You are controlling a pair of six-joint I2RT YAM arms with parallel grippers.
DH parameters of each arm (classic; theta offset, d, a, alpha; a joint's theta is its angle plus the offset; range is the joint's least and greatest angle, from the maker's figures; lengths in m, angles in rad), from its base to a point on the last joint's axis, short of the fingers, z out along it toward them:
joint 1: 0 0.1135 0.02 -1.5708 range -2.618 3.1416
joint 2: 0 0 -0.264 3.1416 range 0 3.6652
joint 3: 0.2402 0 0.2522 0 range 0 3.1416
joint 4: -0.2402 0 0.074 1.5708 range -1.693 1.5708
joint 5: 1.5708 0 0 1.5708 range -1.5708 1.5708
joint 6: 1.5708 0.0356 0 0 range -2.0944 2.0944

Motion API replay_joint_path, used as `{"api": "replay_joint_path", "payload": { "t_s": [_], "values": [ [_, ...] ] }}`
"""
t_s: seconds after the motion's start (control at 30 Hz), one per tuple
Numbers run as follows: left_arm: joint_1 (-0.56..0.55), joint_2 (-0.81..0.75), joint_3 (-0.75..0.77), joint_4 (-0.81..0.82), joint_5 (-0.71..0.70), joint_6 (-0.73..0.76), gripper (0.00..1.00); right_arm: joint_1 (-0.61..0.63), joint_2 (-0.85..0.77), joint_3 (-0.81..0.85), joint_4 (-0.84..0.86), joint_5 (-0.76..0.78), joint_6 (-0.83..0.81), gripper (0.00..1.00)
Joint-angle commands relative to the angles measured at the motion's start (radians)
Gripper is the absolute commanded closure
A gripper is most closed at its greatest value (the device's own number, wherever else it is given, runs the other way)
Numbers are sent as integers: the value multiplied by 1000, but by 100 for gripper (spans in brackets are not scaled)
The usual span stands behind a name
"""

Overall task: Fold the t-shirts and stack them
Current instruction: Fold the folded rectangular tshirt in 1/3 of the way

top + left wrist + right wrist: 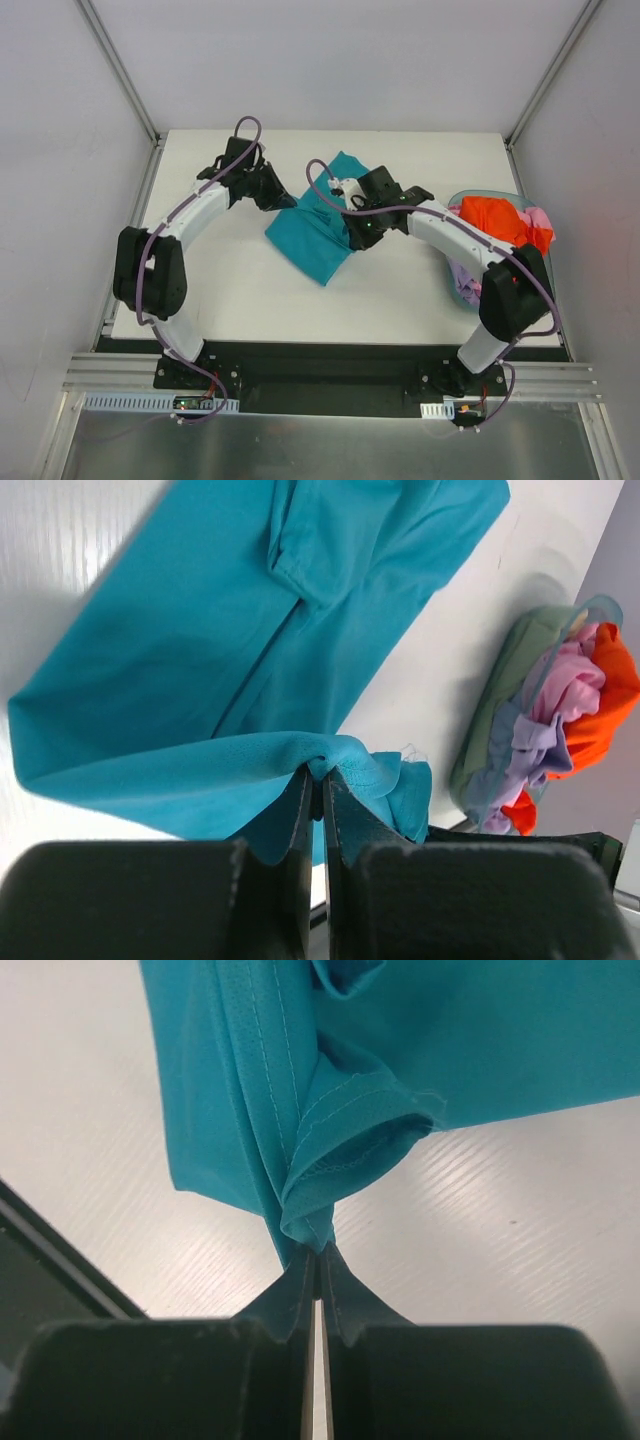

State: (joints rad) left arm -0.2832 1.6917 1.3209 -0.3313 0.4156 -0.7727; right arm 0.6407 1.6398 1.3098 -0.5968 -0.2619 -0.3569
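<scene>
A teal t-shirt (318,232) lies partly folded in the middle of the white table. My left gripper (283,200) is shut on its left edge; in the left wrist view the cloth (230,660) bunches at the closed tips (320,777). My right gripper (358,237) is shut on the shirt's right side; in the right wrist view a hemmed fold (330,1150) is pinched at the tips (318,1250). Both hold the cloth a little above the table.
A pale green basket (478,200) at the right table edge holds orange (500,222), pink and lilac shirts; it also shows in the left wrist view (520,670). White walls and metal frame posts enclose the table (250,280).
</scene>
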Motion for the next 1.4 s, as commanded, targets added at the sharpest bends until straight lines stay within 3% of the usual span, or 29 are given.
{"api": "replay_joint_path", "payload": {
  "t_s": [0.0,0.47,0.57,0.6,0.67,0.7,0.8,0.83,0.9,1.13,1.37],
  "values": [
    [-7,85,112,23,-35,33,100,-56,78,97,-40,-25,-82,99],
    [33,371,351,15,-100,47,100,-200,356,281,35,-119,-137,97],
    [41,407,376,9,-87,52,83,-216,402,321,32,-91,-114,83],
    [45,414,380,6,-84,53,61,-219,414,333,28,-73,-106,77],
    [47,413,391,3,-67,61,35,-223,416,361,8,-59,-85,51],
    [47,398,390,2,-66,65,19,-223,410,364,0,-53,-79,44],
    [47,343,368,1,-66,76,1,-222,365,355,-14,-62,-51,31],
    [47,326,359,2,-64,76,1,-222,353,348,-20,-69,-44,25],
    [47,266,308,2,-51,75,1,-213,300,309,-23,-95,-13,5],
    [42,163,140,18,18,41,1,-116,187,192,77,-261,64,3],
    [44,212,93,57,74,23,1,-50,305,297,137,-352,73,3]
  ]
}}
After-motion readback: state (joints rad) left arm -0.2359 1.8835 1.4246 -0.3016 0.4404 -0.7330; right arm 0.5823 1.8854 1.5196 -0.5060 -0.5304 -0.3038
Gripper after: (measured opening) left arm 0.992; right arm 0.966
